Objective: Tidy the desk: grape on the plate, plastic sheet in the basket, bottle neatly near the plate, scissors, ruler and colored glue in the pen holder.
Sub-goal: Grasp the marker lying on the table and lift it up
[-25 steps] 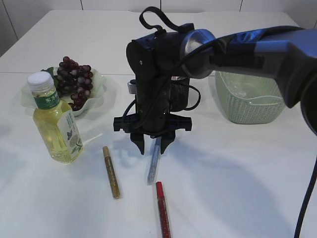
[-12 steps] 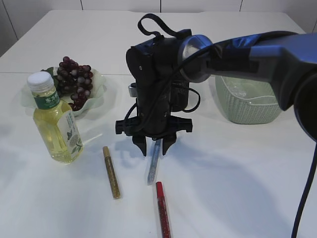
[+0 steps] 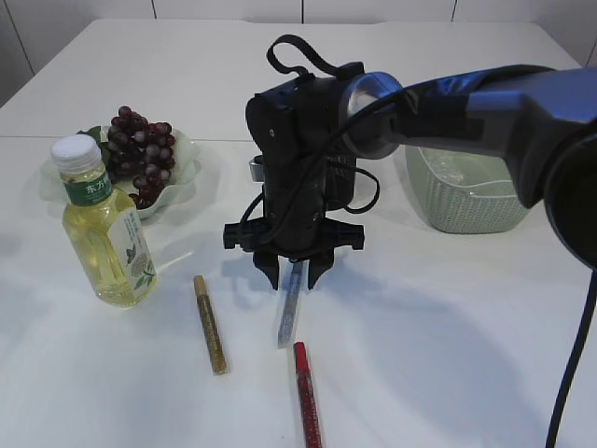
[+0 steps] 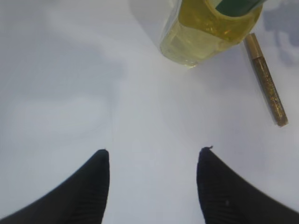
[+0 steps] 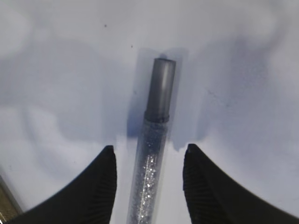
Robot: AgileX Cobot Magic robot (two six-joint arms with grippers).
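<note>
Near the centre of the exterior frame, the right gripper (image 3: 293,277) is hanging fingers-down over the silver glitter glue pen (image 3: 288,308), its jaws standing apart and empty. The wrist view is showing the pen (image 5: 152,154) lying between the two fingers, its long axis running up the frame with the grey cap pointing away, so the jaws are straddling it crosswise. A straight descent looks like the likely next move. The gold glue pen (image 3: 210,324) is lying to the left, the red one (image 3: 307,397) just below. The left gripper (image 4: 153,186) is hovering open over bare table near the bottle (image 4: 210,28). The basket (image 3: 466,201) is sitting to the right.
</note>
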